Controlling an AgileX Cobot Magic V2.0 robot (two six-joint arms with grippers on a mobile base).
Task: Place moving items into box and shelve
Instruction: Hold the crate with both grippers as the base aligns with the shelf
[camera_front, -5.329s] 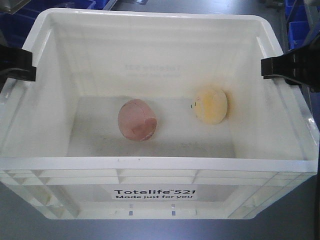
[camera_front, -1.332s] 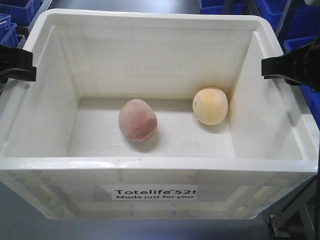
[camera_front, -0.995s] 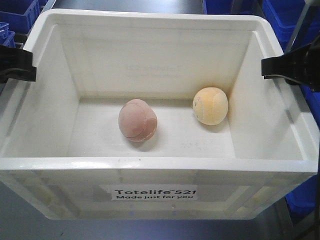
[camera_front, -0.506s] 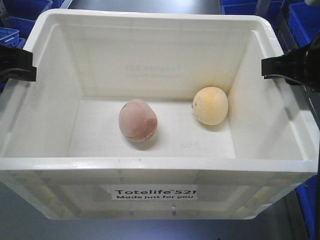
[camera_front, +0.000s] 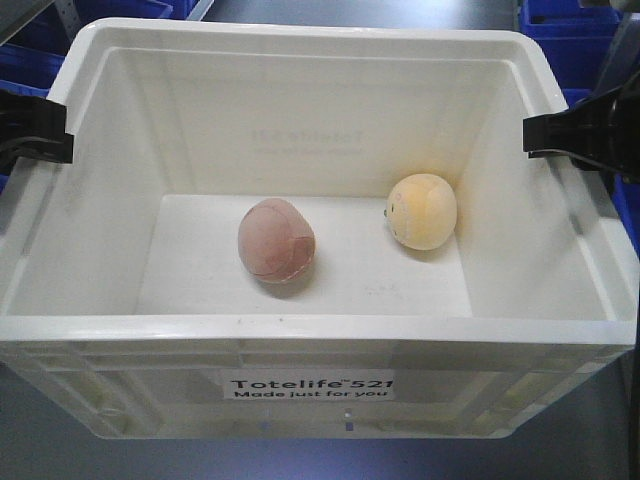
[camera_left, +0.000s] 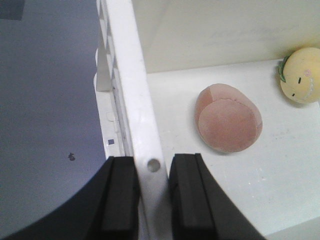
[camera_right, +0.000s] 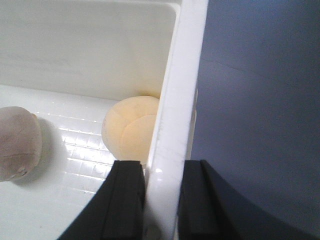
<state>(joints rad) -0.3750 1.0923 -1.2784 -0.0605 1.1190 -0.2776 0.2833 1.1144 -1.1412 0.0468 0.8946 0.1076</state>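
**Crate Pinched at Both Side Walls, Two Balls Inside**

Little of either arm showed: in the front view only black finger blocks poked in at the left and right edges. In the right wrist view the wall of the white crate (camera_right: 180, 90) hid part of the pale yellow ball (camera_right: 131, 131), and the dusty pink ball (camera_right: 17, 142) was cut off at the left edge. At the top corners of the front view, blue bins (camera_front: 560, 15) were clipped by the frame. What lay under the crate I could not make out.

The left gripper (camera_left: 152, 162) straddled the left wall's rim, one finger inside and one outside, clamped tight on it. The right gripper (camera_right: 161, 167) pinched the right wall likewise. Both balls sat apart on the crate floor, pink near centre, yellow toward the right wall.
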